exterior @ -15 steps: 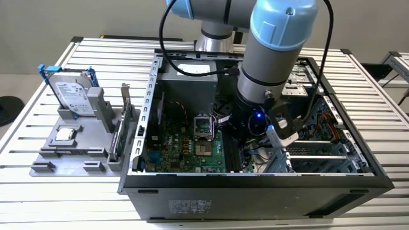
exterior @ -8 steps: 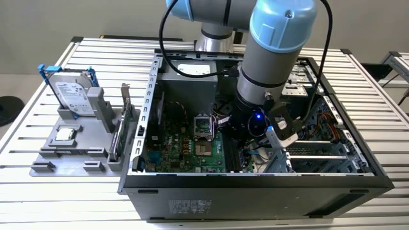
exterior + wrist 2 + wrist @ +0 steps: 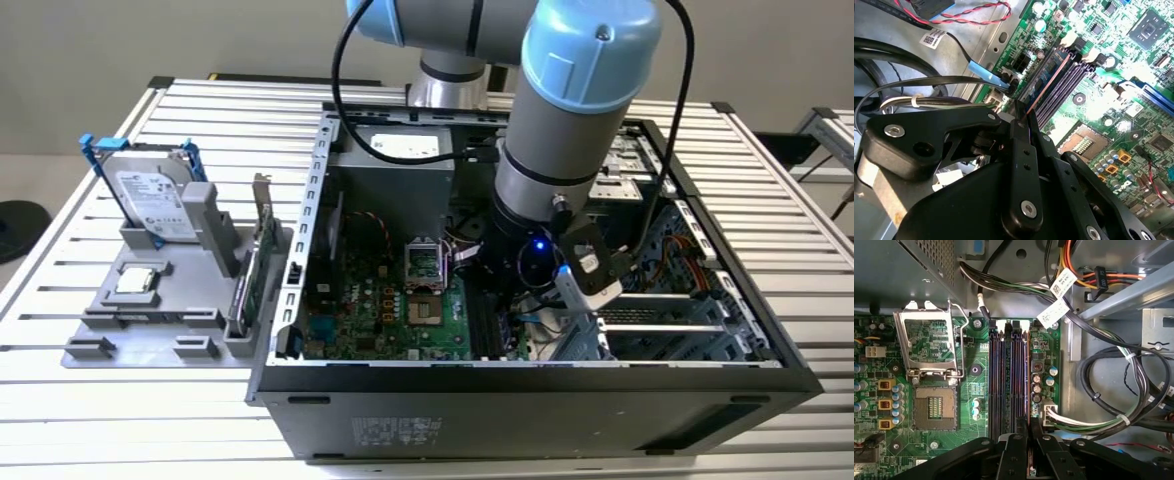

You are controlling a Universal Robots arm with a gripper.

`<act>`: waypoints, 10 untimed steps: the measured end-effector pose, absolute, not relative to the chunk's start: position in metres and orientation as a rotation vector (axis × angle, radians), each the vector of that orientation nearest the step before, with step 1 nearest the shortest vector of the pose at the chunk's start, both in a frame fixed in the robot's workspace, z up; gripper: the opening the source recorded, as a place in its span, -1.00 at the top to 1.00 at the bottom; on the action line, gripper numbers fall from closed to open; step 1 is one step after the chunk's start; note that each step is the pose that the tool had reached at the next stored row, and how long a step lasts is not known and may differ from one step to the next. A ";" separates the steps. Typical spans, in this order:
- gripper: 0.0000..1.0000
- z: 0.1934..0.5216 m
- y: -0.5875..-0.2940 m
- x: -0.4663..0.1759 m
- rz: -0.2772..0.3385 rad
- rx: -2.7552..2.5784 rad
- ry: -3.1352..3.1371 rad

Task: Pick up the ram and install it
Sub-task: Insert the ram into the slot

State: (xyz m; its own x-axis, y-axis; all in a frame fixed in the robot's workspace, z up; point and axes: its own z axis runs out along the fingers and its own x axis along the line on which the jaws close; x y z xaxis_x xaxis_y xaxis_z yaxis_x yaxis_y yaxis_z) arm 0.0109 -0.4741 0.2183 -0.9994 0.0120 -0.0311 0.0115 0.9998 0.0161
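My gripper (image 3: 1029, 427) reaches down inside the open computer case (image 3: 534, 405), under the arm's wrist (image 3: 561, 130). Its black fingers (image 3: 1024, 150) are shut on the ram (image 3: 1050, 75), a thin dark stick seen edge-on in both wrist views. The ram (image 3: 1027, 375) runs lengthwise over the dark memory slots (image 3: 1004, 380) of the green motherboard (image 3: 971, 390), lined up with the slot nearest the row of capacitors. Whether its lower edge touches the slot cannot be made out.
A CPU socket (image 3: 934, 410) with its raised metal frame (image 3: 929, 345) lies beside the slots. Bundled cables (image 3: 1114, 390) curve close on the other side. Outside the case, at the exterior view's left, a grey stand (image 3: 147, 300) holds a hard drive (image 3: 150, 200) and an upright card (image 3: 263, 240).
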 end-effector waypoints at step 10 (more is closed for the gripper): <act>1.00 0.218 -0.474 0.011 0.025 0.018 3.110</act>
